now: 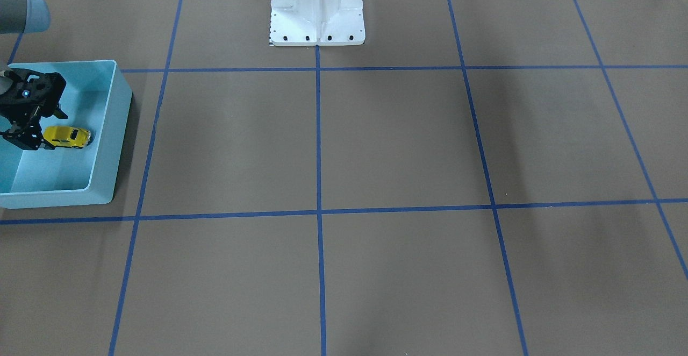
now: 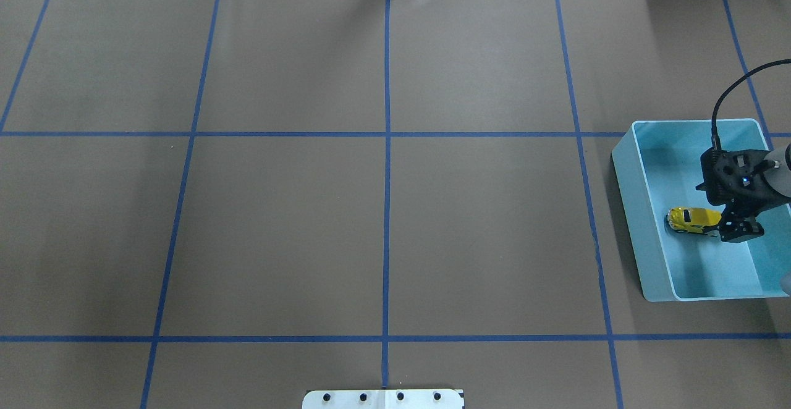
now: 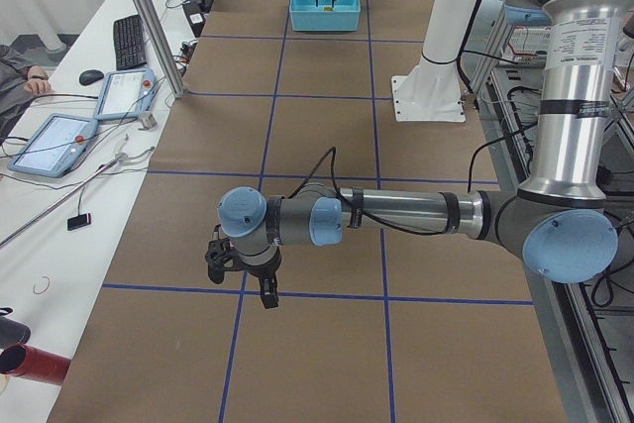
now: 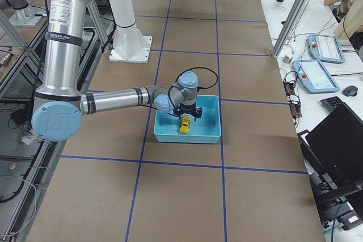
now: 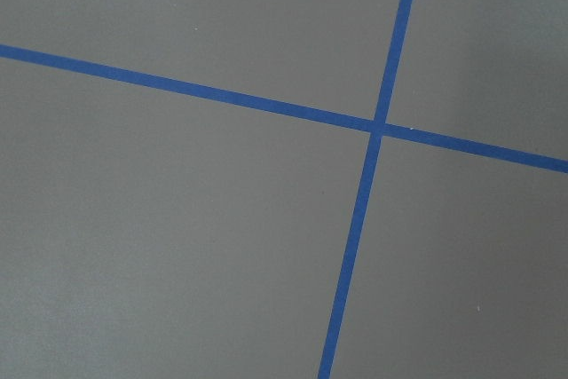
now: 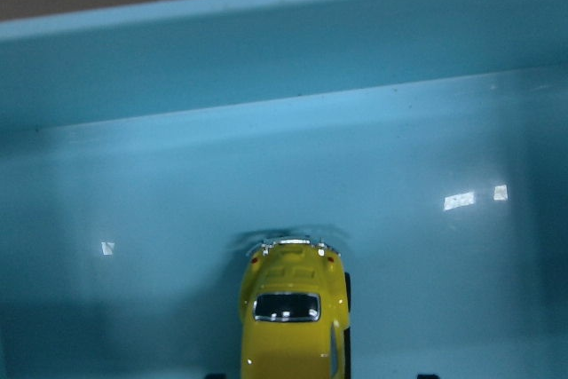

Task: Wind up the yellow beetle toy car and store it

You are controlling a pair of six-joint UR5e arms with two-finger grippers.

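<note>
Right wrist-mounted view, watched from my remote desk: the right gripper point(image 2: 734, 227) stands with jaws spread wider than the yellow beetle toy car point(image 2: 692, 219), gripping nothing, apparently so that the car rests stored on the floor of the light blue bin point(image 2: 630, 199). Well apart, the left gripper point(image 3: 243, 274) hovers over bare table point(image 2: 383, 236); it is open.

Glossy yellow beetle toy car point(image 6: 291, 330), smooth bin point(image 6: 266, 68) (plastic)
</note>
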